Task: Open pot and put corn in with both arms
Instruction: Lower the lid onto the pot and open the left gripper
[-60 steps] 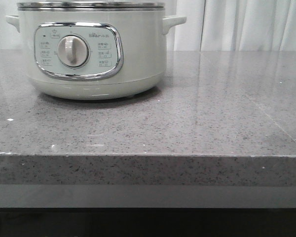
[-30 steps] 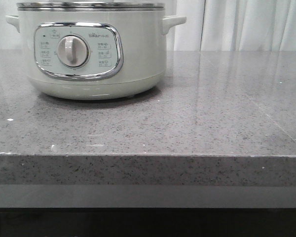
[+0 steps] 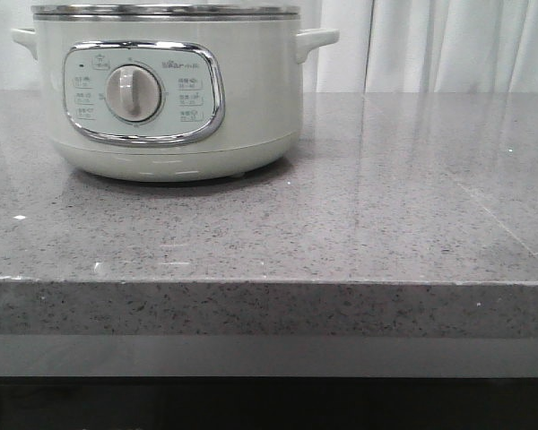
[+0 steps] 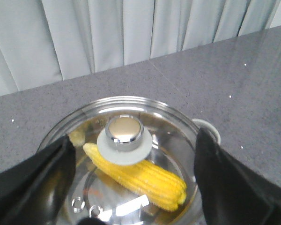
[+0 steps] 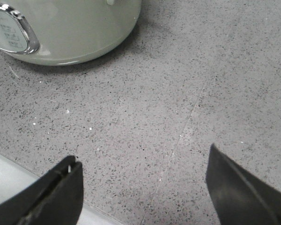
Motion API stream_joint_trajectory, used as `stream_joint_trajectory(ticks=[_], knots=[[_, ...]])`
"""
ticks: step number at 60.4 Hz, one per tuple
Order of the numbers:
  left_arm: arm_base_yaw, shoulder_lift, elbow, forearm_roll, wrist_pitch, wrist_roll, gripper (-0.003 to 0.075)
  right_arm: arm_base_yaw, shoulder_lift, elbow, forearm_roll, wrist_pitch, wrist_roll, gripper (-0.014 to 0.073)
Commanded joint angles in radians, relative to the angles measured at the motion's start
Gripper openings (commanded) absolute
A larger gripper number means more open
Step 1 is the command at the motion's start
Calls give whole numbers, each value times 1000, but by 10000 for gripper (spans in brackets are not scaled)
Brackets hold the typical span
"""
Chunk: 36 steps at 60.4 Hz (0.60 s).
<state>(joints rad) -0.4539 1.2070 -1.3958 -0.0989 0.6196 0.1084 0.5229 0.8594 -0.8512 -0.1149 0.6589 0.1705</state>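
Nearest to us in the front view is the grey speckled table (image 3: 341, 233), its front edge bare. Further back on its left part stands the pot (image 3: 170, 98), pale cream-green, with a chrome-framed control panel (image 3: 143, 92) and a pale dial (image 3: 133, 93) facing us. We see a small handle (image 3: 316, 39) on each side and the steel rim up top. White curtains (image 3: 430, 45) hang behind the table.

In the right wrist view, the right end effector (image 5: 145, 187) has its dark fingers (image 5: 56, 194) wide apart over bare table, holding nothing; the pot sits beyond it, well apart.

In the left wrist view, the left end effector (image 4: 131, 185) hangs above the pot, fingers spread wide on either side of the glass lid (image 4: 168, 119), gripping nothing. The lid sits on the pot, with its chrome knob (image 4: 124, 131) on a white base at the middle. Through the glass we see the corn (image 4: 138, 176) lying inside the pot, bright yellow, under and beside the knob.
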Motion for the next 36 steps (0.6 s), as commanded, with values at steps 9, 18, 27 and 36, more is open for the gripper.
stream_joint_trajectory(ticks=[9, 18, 27, 36], knots=[[-3, -220, 205, -12, -46, -3, 526, -6, -5, -26, -4, -63, -9, 561], [-3, -328, 342, -30, -52, -6, 526, -6, -5, -26, -4, -63, -9, 561], [-3, -424, 461, -37, -59, -6, 526, -6, -5, -26, -4, -66, -9, 561], [-3, -496, 545, -37, -98, -6, 526, -6, -5, -26, -4, -64, -9, 561]])
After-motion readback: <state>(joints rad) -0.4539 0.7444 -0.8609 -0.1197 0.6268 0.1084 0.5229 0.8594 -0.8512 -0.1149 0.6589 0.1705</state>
